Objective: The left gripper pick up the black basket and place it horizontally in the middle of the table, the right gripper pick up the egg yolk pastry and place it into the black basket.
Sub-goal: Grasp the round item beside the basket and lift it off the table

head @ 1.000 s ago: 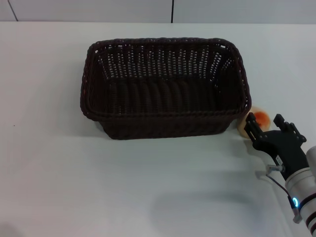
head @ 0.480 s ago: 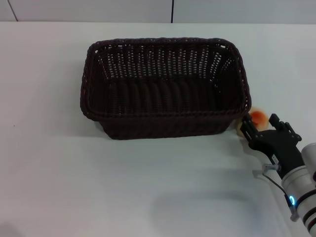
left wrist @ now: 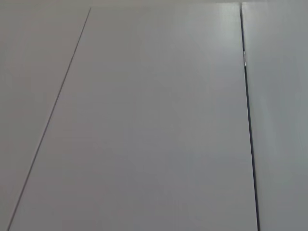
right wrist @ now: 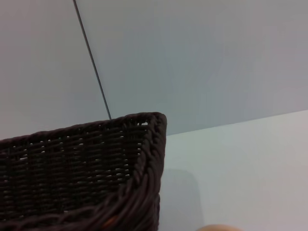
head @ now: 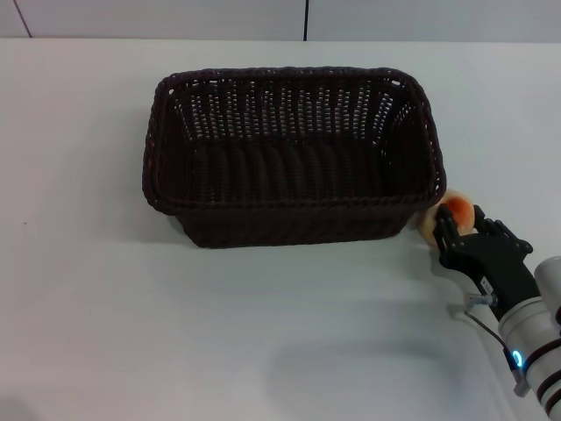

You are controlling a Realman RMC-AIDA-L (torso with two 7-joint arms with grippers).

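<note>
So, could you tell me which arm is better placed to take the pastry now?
The right. Its claw is already at the pastry, beside the basket's right end. The left arm is not in the head view.

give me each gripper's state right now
Left gripper: not in view.
Right gripper: fingers open around the egg yolk pastry, beside the black basket, not yet shut on it.

A wide, plain white smooth bench [head: 105, 333] fills nearly all of the head view, evenly lit, with only soft grey shadows lying on it. Behind its far edge stands a pale grey panelled wall [head: 175, 19], split by thin dark vertical seams [head: 306, 19]. The left wrist view shows the same pale panels and seams.
</note>
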